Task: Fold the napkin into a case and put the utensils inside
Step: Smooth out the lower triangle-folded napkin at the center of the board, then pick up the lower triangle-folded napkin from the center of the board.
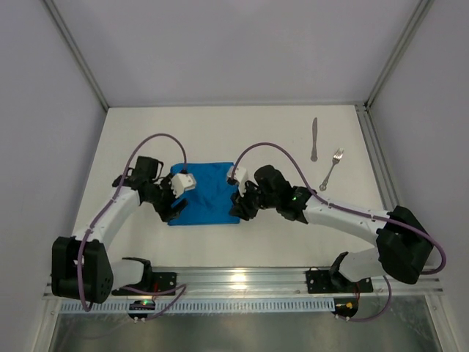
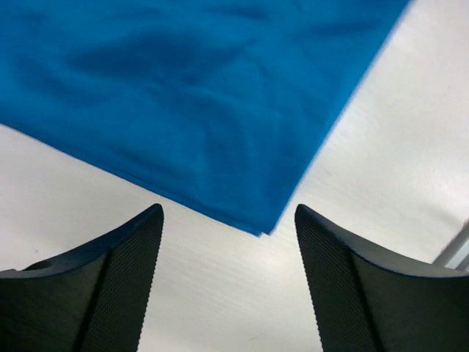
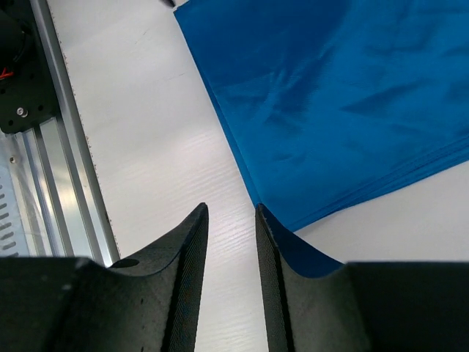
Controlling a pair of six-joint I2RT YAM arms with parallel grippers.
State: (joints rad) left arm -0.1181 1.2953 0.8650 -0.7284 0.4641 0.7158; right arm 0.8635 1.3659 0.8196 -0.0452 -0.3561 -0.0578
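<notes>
Napkin [image 1: 209, 194]: bright blue, folded into a wide rectangle, flat on the white table [image 1: 242, 132] at the centre of the top view, surface slightly rippled. Stacked layer edges visible along its lower right side in the right wrist view.

Left gripper [image 2: 227, 213]: jaws wide apart, nothing between them but bare table. Poised just short of a napkin corner that points down toward the gap, at the middle of the left wrist view. In the top view, at the napkin's lower left corner.

Right gripper [image 3: 231, 209]: jaws only a narrow slit apart, bare table showing through the slit, no cloth pinched. Napkin corner partly hidden behind the jaw on the right of the frame, lower centre of the right wrist view. In the top view, at the napkin's lower right edge.

Knife [image 1: 314, 139] and fork [image 1: 331, 169]: near each other but not touching, upper right of the top view, well apart from the napkin. Knife upright in the frame, fork tilted with tines uppermost.
</notes>
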